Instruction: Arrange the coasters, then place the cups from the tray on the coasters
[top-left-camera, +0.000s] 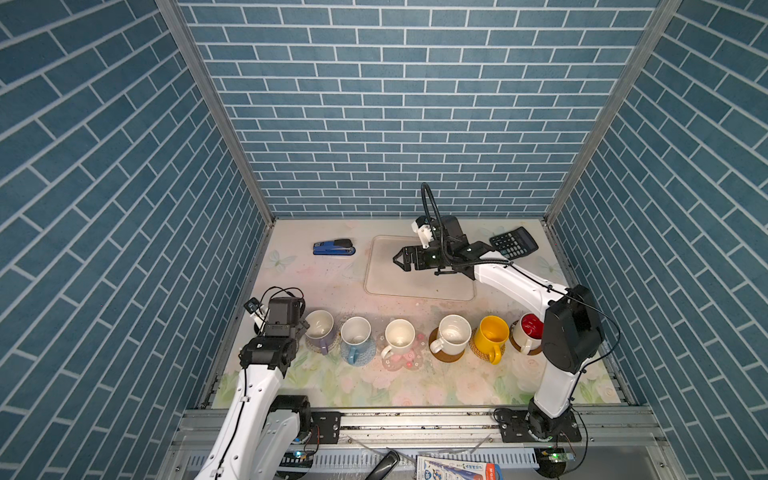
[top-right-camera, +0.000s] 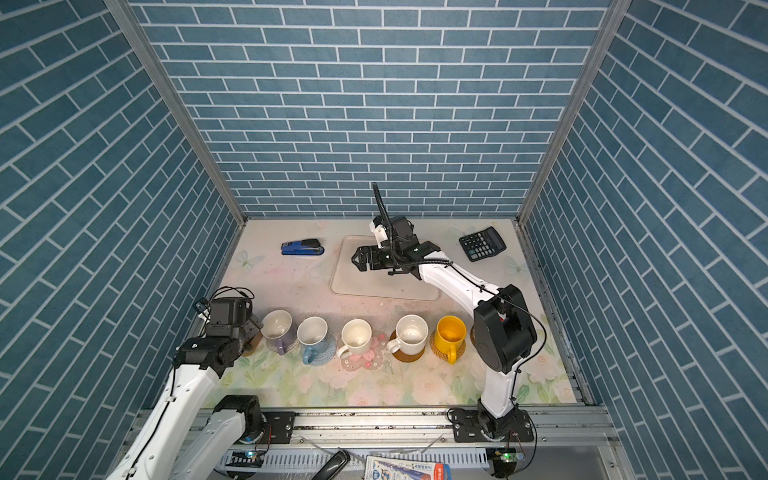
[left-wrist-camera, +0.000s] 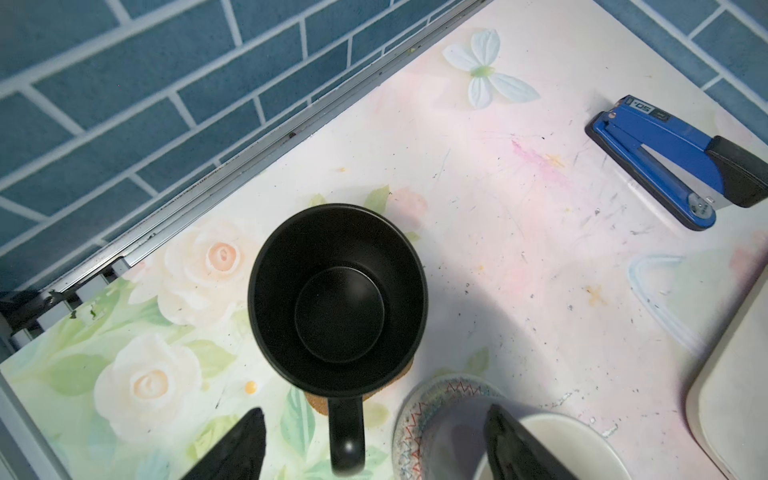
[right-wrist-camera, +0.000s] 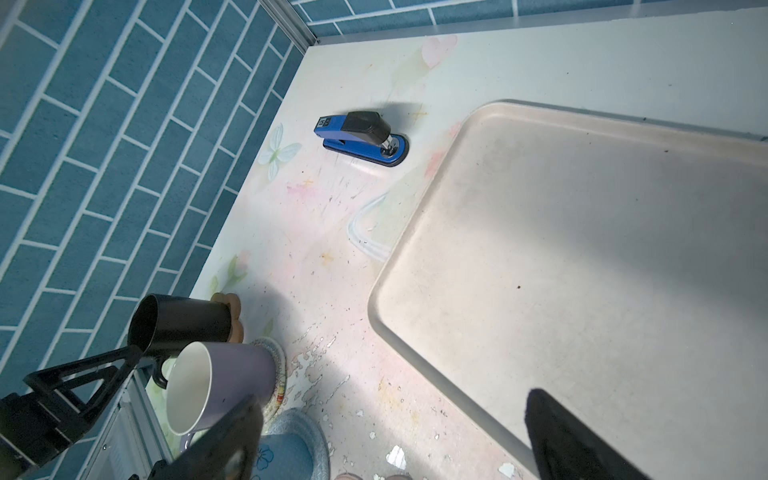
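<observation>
Left gripper (left-wrist-camera: 374, 411) hangs at the left end of the cup row with its jaws spread wide, gripping nothing. In the left wrist view the matte black ceramic mug (left-wrist-camera: 338, 299) stands upright just ahead of the fingertips. It sits on the brown paw-shaped coaster (right-wrist-camera: 235, 309), whose lobes peek out from under it. The mug's handle points straight back toward the wrist. Its long axis runs through the gap between the two fingers, clear of both. One finger overlaps the lavender mug with a white inside (top-left-camera: 320, 328), which stands just beside the black one on a round patterned coaster (left-wrist-camera: 405, 419).

Right gripper (top-left-camera: 399, 258), also wide open and empty, hovers over the large cream rectangular tray (top-left-camera: 382, 282), which is bare. The left arm is by far the nearer to the black mug.

With the tray empty and the row filled, the placing looks finished. The likely next move is a retreat of the left arm. It is best taken straight up, since the handle lies in the gap and the lavender mug crowds one side.
</observation>
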